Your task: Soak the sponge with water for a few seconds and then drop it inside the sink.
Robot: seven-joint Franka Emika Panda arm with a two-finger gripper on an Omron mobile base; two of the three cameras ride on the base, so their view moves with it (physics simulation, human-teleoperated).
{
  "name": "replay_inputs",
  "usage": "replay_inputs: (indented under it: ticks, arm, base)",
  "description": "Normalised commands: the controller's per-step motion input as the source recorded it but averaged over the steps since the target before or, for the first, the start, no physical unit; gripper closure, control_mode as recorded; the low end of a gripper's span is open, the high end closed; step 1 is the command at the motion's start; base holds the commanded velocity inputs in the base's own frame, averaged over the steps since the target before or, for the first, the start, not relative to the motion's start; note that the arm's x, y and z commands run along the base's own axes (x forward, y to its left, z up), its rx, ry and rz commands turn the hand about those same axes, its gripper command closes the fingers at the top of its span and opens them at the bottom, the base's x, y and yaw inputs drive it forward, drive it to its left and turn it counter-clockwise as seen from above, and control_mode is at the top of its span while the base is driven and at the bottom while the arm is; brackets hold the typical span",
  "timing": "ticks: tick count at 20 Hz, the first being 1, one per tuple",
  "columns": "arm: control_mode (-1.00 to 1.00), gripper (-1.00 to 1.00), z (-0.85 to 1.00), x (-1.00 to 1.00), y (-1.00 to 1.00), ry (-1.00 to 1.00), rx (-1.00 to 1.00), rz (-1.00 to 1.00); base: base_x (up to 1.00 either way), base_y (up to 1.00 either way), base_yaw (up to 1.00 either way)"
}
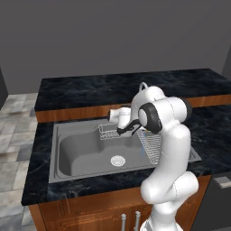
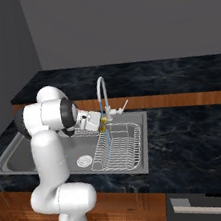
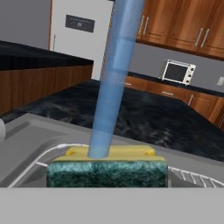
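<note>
Kitchen bg: grey walls, wood cabinets w/ a small oven visible past the pincer in the hand view. Dark marble worktop [image 2: 185, 121] runs all round the pincer's working spot and carries the sink [image 1: 72, 153], a big grey steel basin below the pincer, drain [image 1: 117, 160] low and off to one side of it. Wire dish rack [image 2: 121, 149] sits in the basin directly under the pincer; small wire basket [image 1: 107, 131] just beside it. Curved tap [image 2: 101, 91] rises right above the pincer.

Pincer [image 2: 100, 123] is pinching the sponge [image 3: 107, 168], held under the tap spout, above the rack, not touching basin or rack as far as I can tell. Water [image 3: 111, 83] — thin blue stream — lands on the sponge's yellow face, close to the middle, green layer facing the camera; in the right base view the stream carries on down past the sponge [image 2: 102, 122] to the rack.

Step in hand, my read: soak phase, sponge under the flow. Drop not yet done.

Next move prob. calls for: hold a few secs, then shift sideways off the rack/basket, twd the open basin by the drain, and spread the fingers. Releasing straight down would likely land it on the rack wires, not the sink floor.
</note>
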Motion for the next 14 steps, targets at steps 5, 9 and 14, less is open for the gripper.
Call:
replay_inputs:
  ticks: [5, 9, 14]
  arm:
    - [-1.00, 1.00, 0.00, 0.00, 0.00, 0.00, 0.00, 0.00]
    - [-1.00, 1.00, 0.00, -0.02, 0.04, 0.00, 0.00, 0.00]
    - [-1.00, 1.00, 0.00, 0.00, 0.66, -0.04, 0.00, 0.00]
  base:
    - [0.00, 0.00, 0.00]
    - [0.00, 0.00, 0.00]
    - [0.00, 0.00, 0.00]
